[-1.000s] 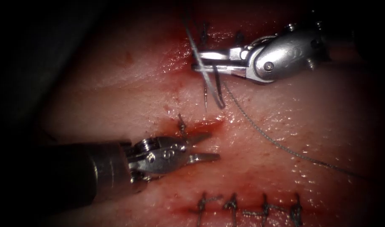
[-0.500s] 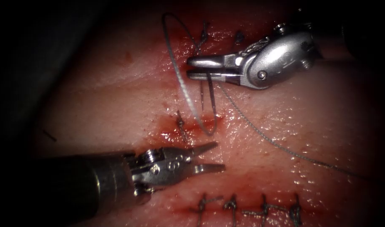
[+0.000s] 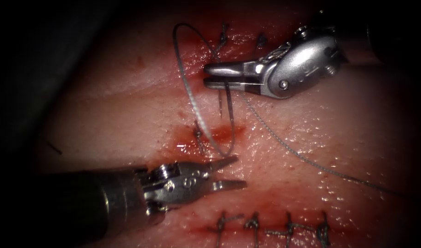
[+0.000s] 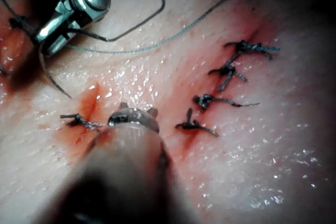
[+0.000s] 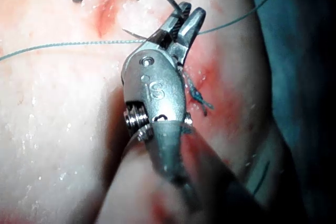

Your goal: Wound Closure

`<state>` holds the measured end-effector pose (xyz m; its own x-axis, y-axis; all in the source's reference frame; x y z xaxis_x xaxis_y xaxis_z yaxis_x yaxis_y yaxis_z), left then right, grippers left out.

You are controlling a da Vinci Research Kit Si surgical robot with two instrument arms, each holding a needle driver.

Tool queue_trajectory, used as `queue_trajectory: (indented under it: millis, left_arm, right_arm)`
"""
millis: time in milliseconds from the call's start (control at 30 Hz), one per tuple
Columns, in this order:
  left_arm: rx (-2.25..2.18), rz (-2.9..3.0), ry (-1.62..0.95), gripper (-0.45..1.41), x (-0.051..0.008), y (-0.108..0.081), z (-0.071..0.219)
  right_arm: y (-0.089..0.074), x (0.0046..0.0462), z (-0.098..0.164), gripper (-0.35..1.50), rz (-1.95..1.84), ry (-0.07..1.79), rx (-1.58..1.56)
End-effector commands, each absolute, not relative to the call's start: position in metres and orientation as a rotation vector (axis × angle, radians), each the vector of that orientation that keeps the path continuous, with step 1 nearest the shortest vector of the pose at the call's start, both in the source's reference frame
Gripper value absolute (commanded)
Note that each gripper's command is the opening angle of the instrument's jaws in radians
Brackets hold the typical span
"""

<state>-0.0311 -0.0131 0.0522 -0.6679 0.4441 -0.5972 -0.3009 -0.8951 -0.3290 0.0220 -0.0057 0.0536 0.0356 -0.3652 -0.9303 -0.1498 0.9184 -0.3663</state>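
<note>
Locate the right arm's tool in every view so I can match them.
Endoscope view: right tool, jaws shut on the needle, which hangs outside the tissue; where along its curve is unclear. The left tool is open and empty.
Left wrist view: right tool lies beyond the left tool's wrist.
Right wrist view: right tool, seen along its own shaft.
Shared landmark: the thread trailing from it.

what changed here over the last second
The right tool, jaws shut on the needle, moved slightly, and a loop of thread swung out left and down toward the open cut. The left tool, jaws open and holding nothing, dropped slightly lower. The rest of the thread and the finished stitches stayed put.
</note>
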Motion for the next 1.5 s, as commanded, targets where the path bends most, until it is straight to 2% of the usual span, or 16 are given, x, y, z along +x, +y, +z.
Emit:
queue_trajectory:
  millis: [33, 467, 1500]
  left_arm:
    - [-0.983, 2.529, -0.286, 0.42, -0.0317, -0.0131, 0.0527]
    - [-0.995, 2.501, -0.263, 0.42, -0.0307, -0.0114, 0.0519]
    - [-0.982, 2.505, -0.247, 0.42, -0.0302, -0.0113, 0.0522]
  right_arm:
    - [-0.0059, 0.0229, 0.0540, -0.35, -0.191, 1.537, -0.418]
    - [-0.0090, 0.0224, 0.0562, -0.35, -0.323, 1.512, -0.416]
    - [-0.0131, 0.0219, 0.0599, -0.35, -0.205, 1.517, -0.256]
